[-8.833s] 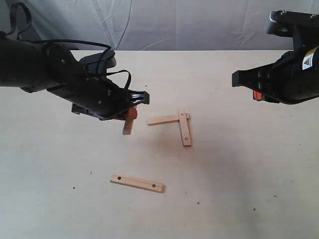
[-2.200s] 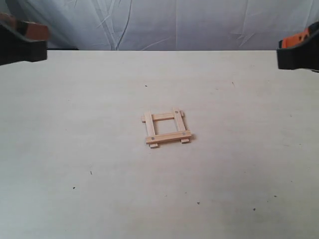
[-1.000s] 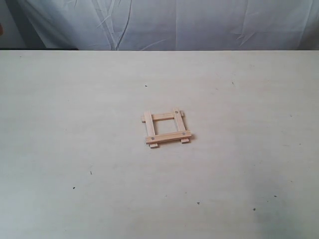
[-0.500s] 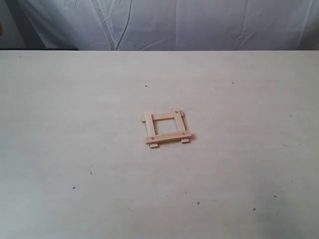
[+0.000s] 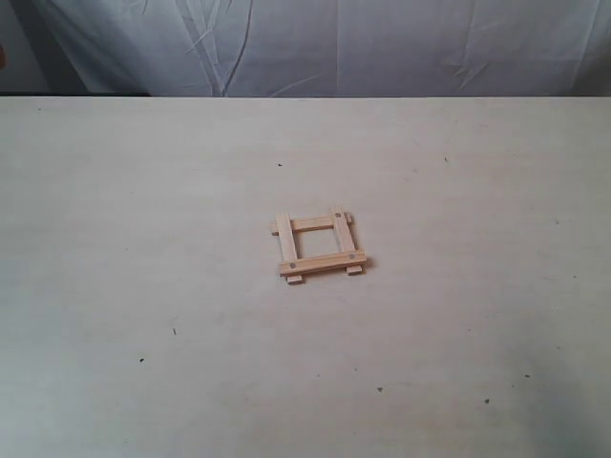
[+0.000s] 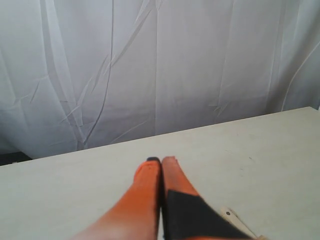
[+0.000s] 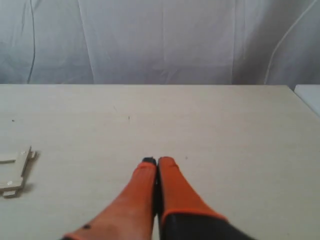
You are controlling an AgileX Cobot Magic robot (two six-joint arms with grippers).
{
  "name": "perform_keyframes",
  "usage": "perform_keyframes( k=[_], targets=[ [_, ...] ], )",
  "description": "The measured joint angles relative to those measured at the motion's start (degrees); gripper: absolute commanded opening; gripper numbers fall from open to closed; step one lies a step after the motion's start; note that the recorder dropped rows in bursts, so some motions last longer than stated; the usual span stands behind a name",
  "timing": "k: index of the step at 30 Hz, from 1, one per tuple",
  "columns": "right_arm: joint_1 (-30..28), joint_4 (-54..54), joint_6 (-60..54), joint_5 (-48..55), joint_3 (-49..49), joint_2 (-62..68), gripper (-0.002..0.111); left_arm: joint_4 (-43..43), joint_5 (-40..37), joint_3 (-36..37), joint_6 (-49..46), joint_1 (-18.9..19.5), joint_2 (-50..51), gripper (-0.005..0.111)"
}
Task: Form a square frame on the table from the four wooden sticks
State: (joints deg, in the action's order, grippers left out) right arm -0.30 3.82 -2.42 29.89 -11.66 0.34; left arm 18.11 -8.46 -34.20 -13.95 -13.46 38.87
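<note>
The four wooden sticks lie as a small square frame (image 5: pixel 318 245) in the middle of the pale table (image 5: pixel 143 210), overlapping at the corners with their ends sticking out; the near stick (image 5: pixel 322 260) shows a dark dot near each end. Neither arm shows in the exterior view. In the left wrist view my left gripper (image 6: pixel 161 161) is shut with nothing in it, above the table, and a dotted stick end (image 6: pixel 235 221) peeks out beside it. My right gripper (image 7: pixel 158 161) is likewise shut and empty, with a corner of the frame (image 7: pixel 16 172) far off to its side.
A wrinkled white cloth backdrop (image 5: pixel 315 43) hangs behind the table's far edge. A few tiny dark specks (image 5: pixel 174 331) dot the surface. The table's side edge (image 7: pixel 305 97) shows in the right wrist view.
The left arm held a stick while two lay crossed and one lay apart; since then the square stands assembled. Both grippers have withdrawn out of the exterior view. Only the right gripper moved in the last second.
</note>
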Motion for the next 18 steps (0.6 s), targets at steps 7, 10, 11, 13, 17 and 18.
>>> perform_keyframes(
  k=[7,10,11,13,17,18],
  targets=[
    [0.0,-0.51,0.0,-4.17,5.36,0.0,0.002,0.0,0.0,0.0,0.0,0.0,0.0,0.0],
    [0.0,-0.51,0.0,-5.1,7.86,0.0,0.002,0.0,0.0,0.0,0.0,0.0,0.0,0.0],
    [0.0,-0.51,0.0,-5.42,8.61,0.0,0.002,0.0,0.0,0.0,0.0,0.0,0.0,0.0],
    [0.0,-0.51,0.0,-6.06,9.8,0.0,0.002,0.0,0.0,0.0,0.0,0.0,0.0,0.0],
    [0.0,-0.51,0.03,-7.35,11.34,0.0,0.002,0.0,0.0,0.0,0.0,0.0,0.0,0.0],
    [0.0,-0.51,0.03,-7.77,11.35,0.0,0.002,0.0,0.0,0.0,0.0,0.0,0.0,0.0]
  ],
)
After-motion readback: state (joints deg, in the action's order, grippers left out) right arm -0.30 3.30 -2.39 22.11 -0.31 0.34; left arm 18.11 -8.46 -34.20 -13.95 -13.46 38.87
